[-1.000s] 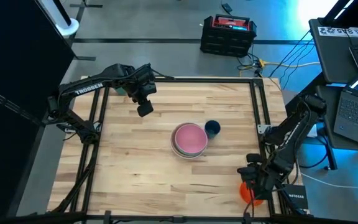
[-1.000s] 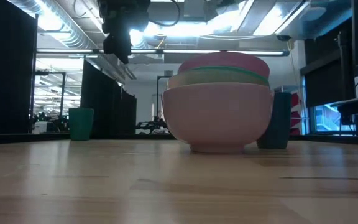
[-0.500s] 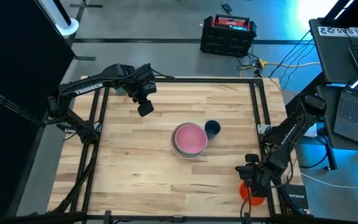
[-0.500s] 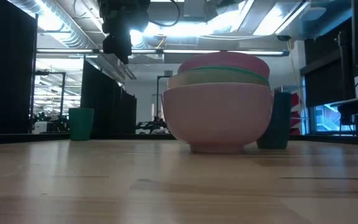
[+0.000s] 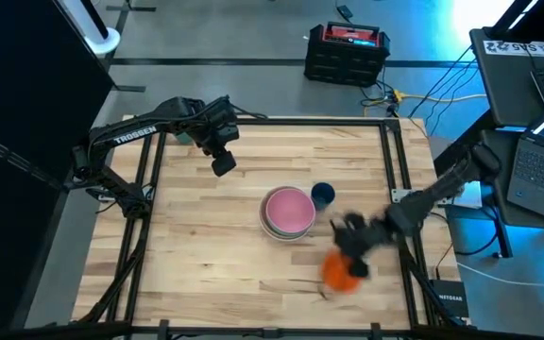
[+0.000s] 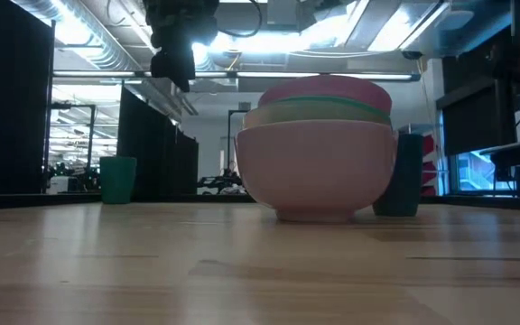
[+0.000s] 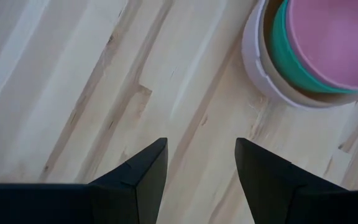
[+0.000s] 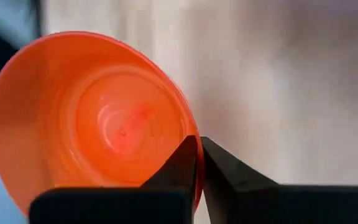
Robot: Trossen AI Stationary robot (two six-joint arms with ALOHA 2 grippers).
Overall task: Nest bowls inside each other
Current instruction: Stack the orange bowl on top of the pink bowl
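A stack of nested bowls [image 5: 287,212] rests by its white bottom bowl on the middle of the table, pink bowl [image 7: 337,37] on top, green [image 7: 284,53] under it. My right gripper [image 5: 351,244] is to the near right of the stack, shut on the red-orange bowl [image 5: 340,272]. My left gripper [image 5: 221,162] hangs open over bare wood to the far left of the stack, holding nothing. My right gripper pinches the red-orange bowl's rim [image 8: 190,163] between its two fingers, one finger [image 8: 178,163] inside the bowl and the other [image 8: 229,171] outside the wall. The bowl's open side [image 8: 120,124] faces the wrist camera. The bowl is over the table, below the fingers.
A dark blue cup [image 5: 323,195] stands right beside the stack on its far right. A teal-green cup [image 6: 118,179] stands toward the far left. Black frame rails [image 5: 397,179] run along the table's left and right edges. Bare wood lies in front of the stack.
My right gripper has swung from over the table's near right part toward the left and far side, over the table toward the stack, carrying the red-orange bowl with it. The stack and both cups have not moved.
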